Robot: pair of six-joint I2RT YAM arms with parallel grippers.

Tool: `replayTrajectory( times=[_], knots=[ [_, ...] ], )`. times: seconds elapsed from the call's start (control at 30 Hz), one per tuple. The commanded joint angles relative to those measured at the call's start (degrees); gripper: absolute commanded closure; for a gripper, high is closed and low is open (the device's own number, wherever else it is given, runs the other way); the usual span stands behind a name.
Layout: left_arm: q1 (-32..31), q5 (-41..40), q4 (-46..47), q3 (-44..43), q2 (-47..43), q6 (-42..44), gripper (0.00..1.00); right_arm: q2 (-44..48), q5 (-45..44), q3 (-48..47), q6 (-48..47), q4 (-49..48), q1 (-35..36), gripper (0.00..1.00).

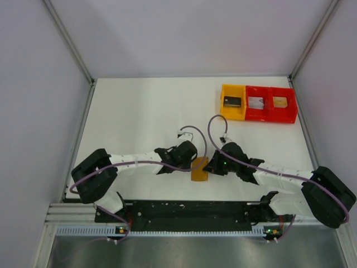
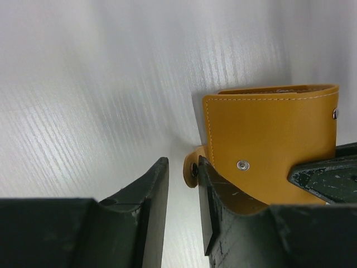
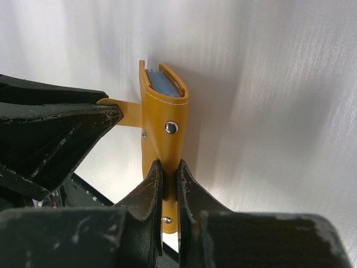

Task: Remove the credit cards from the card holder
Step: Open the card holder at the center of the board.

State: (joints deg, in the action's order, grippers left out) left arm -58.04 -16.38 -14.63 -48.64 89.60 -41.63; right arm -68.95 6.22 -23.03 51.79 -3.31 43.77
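Jaws first: right gripper (image 3: 168, 166) pressed tight on holder (image 3: 164, 131), pinching its near end; left gripper (image 2: 182, 165) narrowly spread, gripping nothing. Is held tilted, a broad face up, by the middle of the near edge of the tabletop (image 1: 139, 111), long axis running away from the right jaws, open mouth farthest. Shows grey-blue cards (image 3: 162, 84) in that mouth. Pokes a strap tab (image 2: 191, 167) sideways to the mouth of the left gap, against one finger (image 2: 207, 181); left arm nearer to it. Far right corner: yellow tray (image 1: 224, 95) with black piece (image 1: 232, 101), red trays (image 1: 259, 88) with silver piece (image 1: 256, 103) and tan piece (image 1: 280, 101).

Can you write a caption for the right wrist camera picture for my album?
Right fingers pinch the tan card holder, grey-blue credit cards peeking from its far end.
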Motion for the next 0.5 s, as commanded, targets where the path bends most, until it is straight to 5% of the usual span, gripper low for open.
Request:
replayTrajectory(
  times=[0.0,0.47],
  knots=[
    [0.91,-0.06,2.50,-0.93,0.48,-0.12,0.69,-0.66,-3.05,0.26,-3.27,3.93,0.44,1.00],
    [2.32,4.78,5.49,3.20,-1.88,-1.79,0.88,-3.29,-2.53,-1.23,-4.06,1.82,0.35,1.00]
  ],
)
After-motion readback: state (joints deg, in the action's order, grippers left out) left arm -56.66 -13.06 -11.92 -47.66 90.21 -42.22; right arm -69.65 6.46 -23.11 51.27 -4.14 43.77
